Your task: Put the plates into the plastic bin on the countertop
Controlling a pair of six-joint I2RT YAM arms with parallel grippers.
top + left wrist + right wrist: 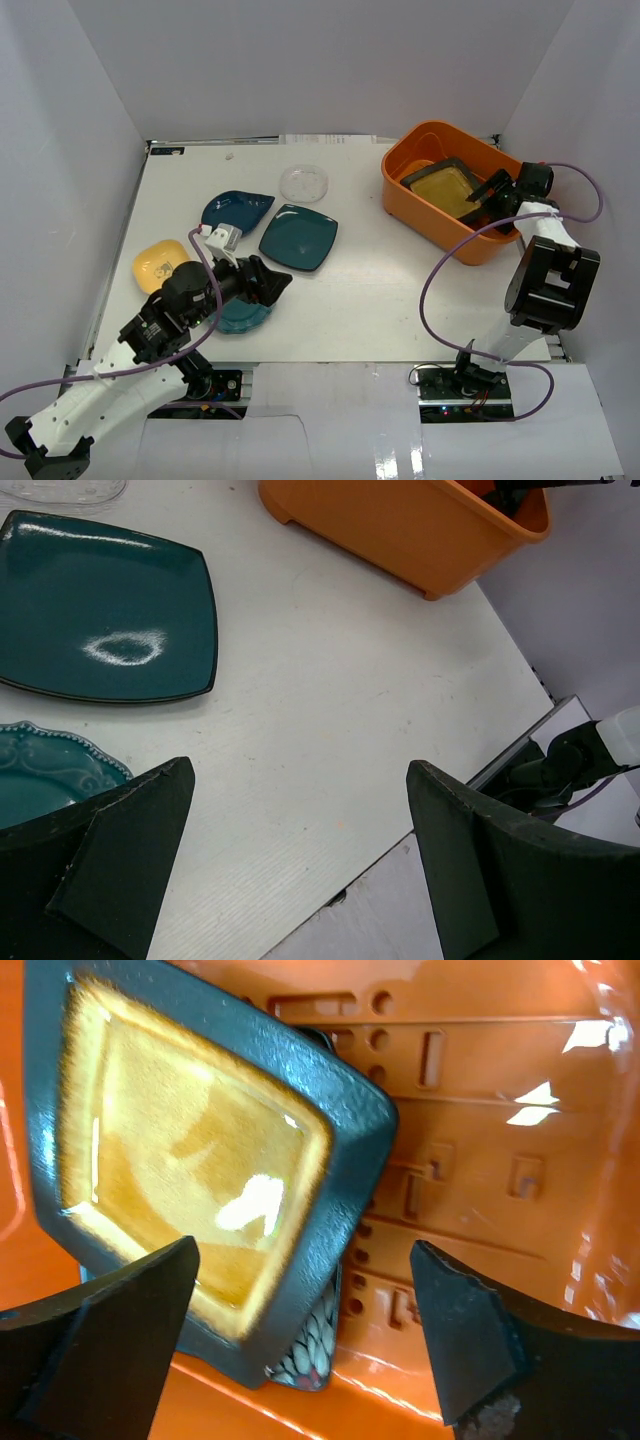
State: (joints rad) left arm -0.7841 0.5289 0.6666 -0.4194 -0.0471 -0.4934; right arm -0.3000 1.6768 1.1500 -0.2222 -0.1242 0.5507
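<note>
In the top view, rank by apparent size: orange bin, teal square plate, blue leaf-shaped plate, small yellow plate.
1. orange bin
2. teal square plate
3-4. blue leaf-shaped plate and small yellow plate look alike; the left arm hides the yellow one's corner, so unranked.

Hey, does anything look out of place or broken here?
Nothing looks spilled or broken. The amber plate in the orange bin sits askew, lying on a patterned plate whose corner pokes out beneath it.

Clear, shallow round dish (303, 183), lying flat toward the far side, slightly left of centre.
</note>
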